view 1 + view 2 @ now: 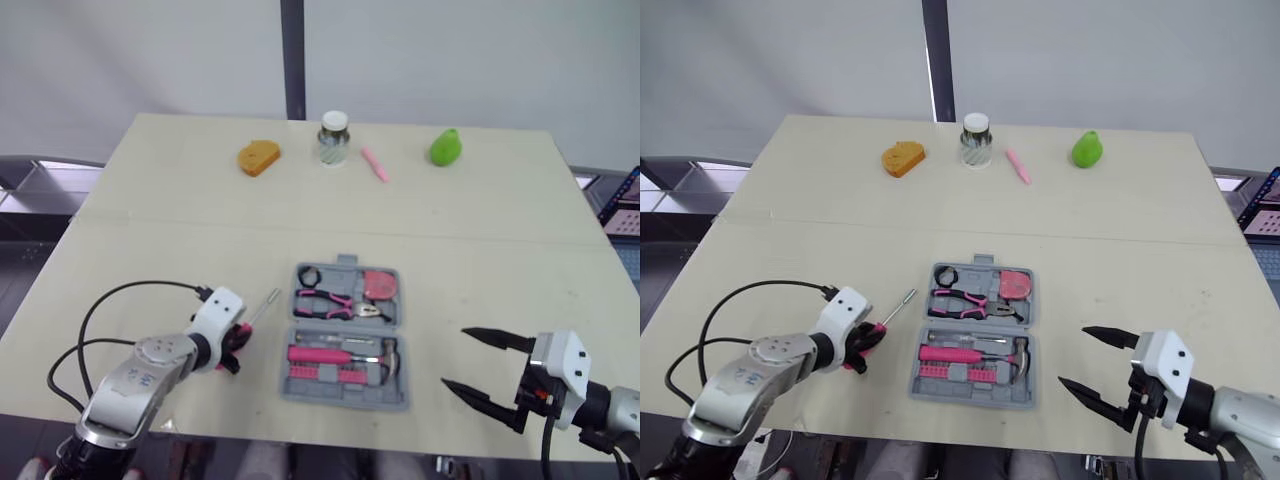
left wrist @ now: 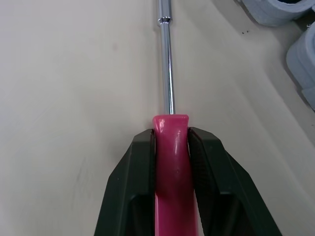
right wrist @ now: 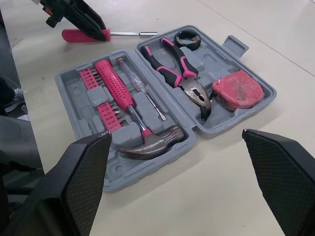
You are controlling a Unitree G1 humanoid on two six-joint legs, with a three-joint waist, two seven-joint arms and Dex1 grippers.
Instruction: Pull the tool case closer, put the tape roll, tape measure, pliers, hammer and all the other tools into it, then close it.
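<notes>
Meanwhile, our left gripper [image 2: 171, 135] clenched the pink screwdriver [image 2: 171, 152] by its handle, just left of the open tool case [image 3: 120, 169].
Our left arm lay low and bent over the table [image 1: 480, 250], the shaft angled toward the case. Our right gripper [image 1: 455, 357] hovered off the case's right side, spread wide and empty, with bare tabletop between; the table's near edge ran close to the case.

A pale beige table [image 1: 150, 200] carries four items in a row along its far edge: an orange, bread-shaped block [image 1: 258, 157], a white-lidded glass jar [image 1: 334, 139], a pink stick [image 1: 374, 164] and a green pear-shaped object [image 1: 445, 147].
</notes>
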